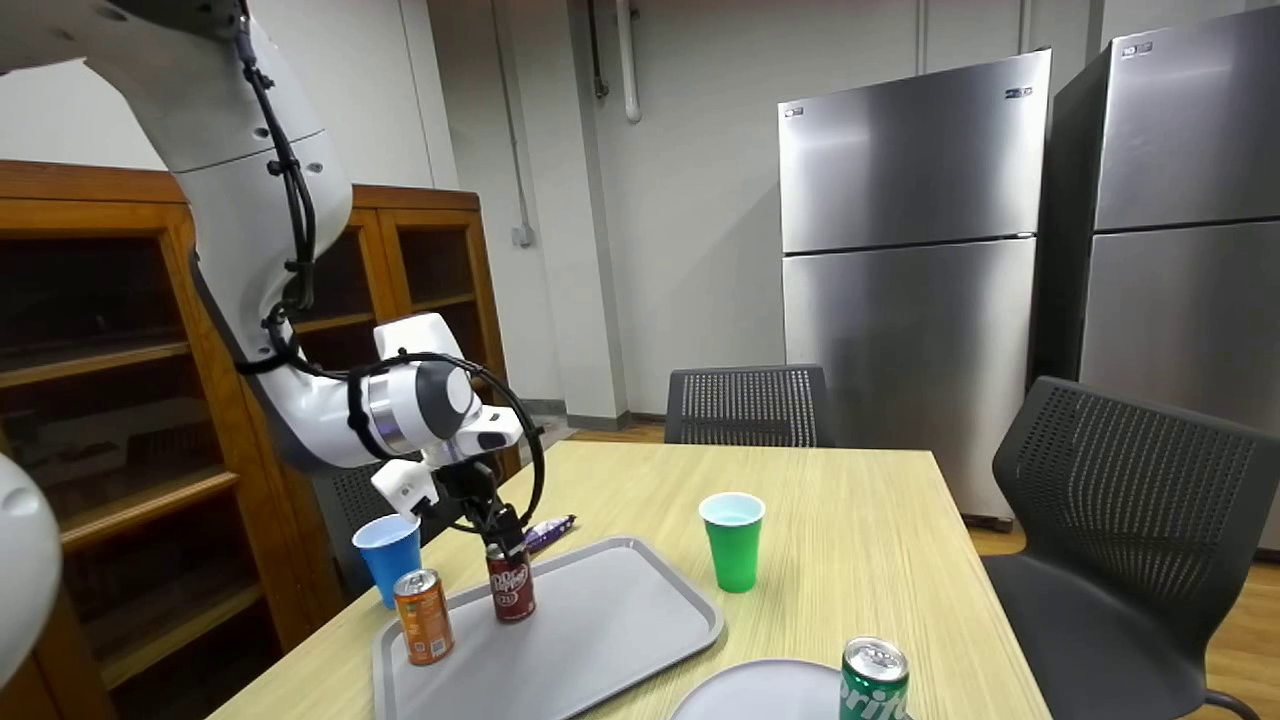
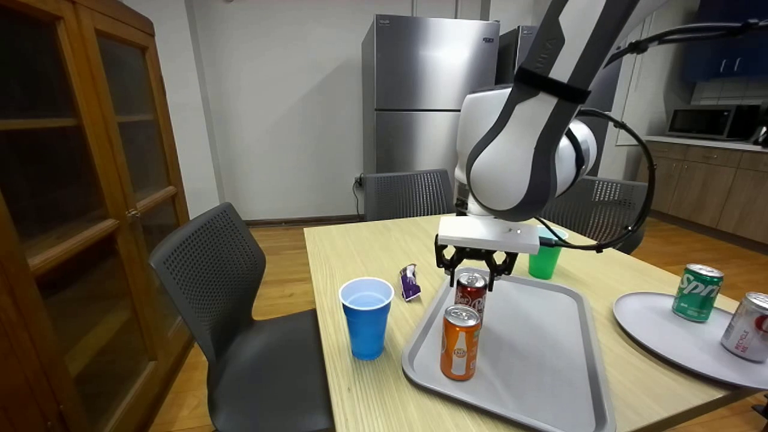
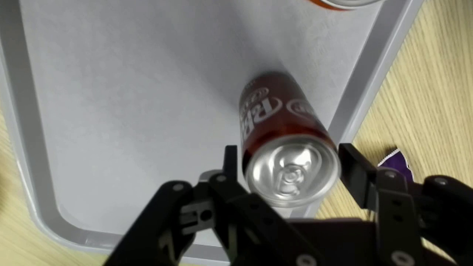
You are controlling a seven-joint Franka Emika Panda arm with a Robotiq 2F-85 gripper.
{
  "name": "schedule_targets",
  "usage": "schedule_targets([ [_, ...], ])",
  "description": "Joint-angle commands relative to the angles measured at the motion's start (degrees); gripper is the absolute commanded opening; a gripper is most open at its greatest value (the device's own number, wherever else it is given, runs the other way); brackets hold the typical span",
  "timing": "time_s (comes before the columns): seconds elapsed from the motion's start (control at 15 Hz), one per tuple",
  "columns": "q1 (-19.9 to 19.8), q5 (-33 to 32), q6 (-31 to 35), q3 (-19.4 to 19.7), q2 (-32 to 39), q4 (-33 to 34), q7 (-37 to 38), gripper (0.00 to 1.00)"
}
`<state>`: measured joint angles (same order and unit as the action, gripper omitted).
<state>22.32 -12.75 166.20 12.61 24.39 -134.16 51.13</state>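
Note:
A dark red Dr Pepper can (image 1: 511, 592) stands upright on a grey tray (image 1: 625, 610). It also shows in an exterior view (image 2: 470, 294) and in the wrist view (image 3: 277, 107). My gripper (image 2: 471, 283) is open and pointed down, with one finger on each side of the can's top. In the wrist view the gripper (image 3: 284, 157) shows a gap between the left finger and the can; the right finger is very close to the can's rim, and I cannot tell if it touches. An orange can (image 2: 459, 345) stands on the tray beside it; its rim shows in the wrist view (image 3: 340, 3).
A blue cup (image 2: 367, 318) and a purple wrapper (image 2: 409, 282) are beside the tray on the table. A green cup (image 1: 733, 545) stands on the tray's other side. A round grey plate (image 2: 645, 312) holds a Sprite can (image 2: 698, 292) and a silver can (image 2: 749, 327). Chairs surround the table.

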Motion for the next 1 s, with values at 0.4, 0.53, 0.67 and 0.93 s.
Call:
schedule_targets([
  [0.4,1.0,-0.2,0.9,2.0,-4.4,-1.6,0.4,1.0],
  [0.53,0.7,-0.7,1.3,2.9,-6.0,-2.6,0.4,1.0],
  [0.67,0.6,-1.8,1.9,4.4,-7.8,-3.9,0.6,1.0],
  [0.93,-0.1,-4.6,3.4,7.4,-11.6,-7.3,0.4,1.0],
])
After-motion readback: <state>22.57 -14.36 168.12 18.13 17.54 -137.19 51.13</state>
